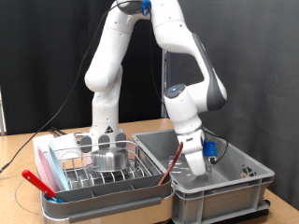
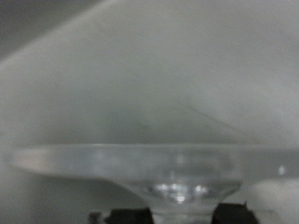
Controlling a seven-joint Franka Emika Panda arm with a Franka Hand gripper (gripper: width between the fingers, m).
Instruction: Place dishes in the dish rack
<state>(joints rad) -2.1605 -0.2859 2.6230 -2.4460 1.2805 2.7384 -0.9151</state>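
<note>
My gripper reaches down into the large grey crate at the exterior view's right. In the wrist view a clear glass piece with a wide flat rim fills the picture, its base sitting between the two dark fingertips; they look shut on it. To the left stands the dish rack, silver wire in a grey tray. A shiny steel bowl rests in the rack behind the dark grey utensil holder. The light blue plate stands in the rack's left side.
A red utensil lies along the rack's front left edge. Another thin red-handled piece leans between rack and crate. The arm's base rises behind the rack. Both containers sit on a wooden table.
</note>
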